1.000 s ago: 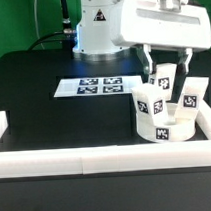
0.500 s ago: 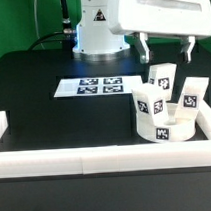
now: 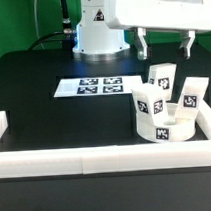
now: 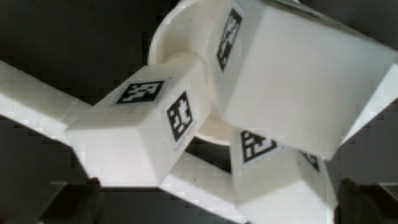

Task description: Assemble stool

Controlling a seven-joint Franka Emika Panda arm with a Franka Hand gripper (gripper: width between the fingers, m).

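Tool [image 3: 163, 42] hangs empty, jaws spread wide, upper right of the frame. Beneath it, at lower right, the thick round white plastic seat disc [image 3: 145, 128] sits on the black counter [image 3: 44, 112], three white tagged block legs [image 3: 162, 82] standing up from it.

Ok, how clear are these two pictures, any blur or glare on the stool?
Exterior view: even light, the stool fairly sharp, its white faces bright but not blown out, the black table free of glare. Wrist view: the legs fill the frame up close, edges soft, dark shadow between them.
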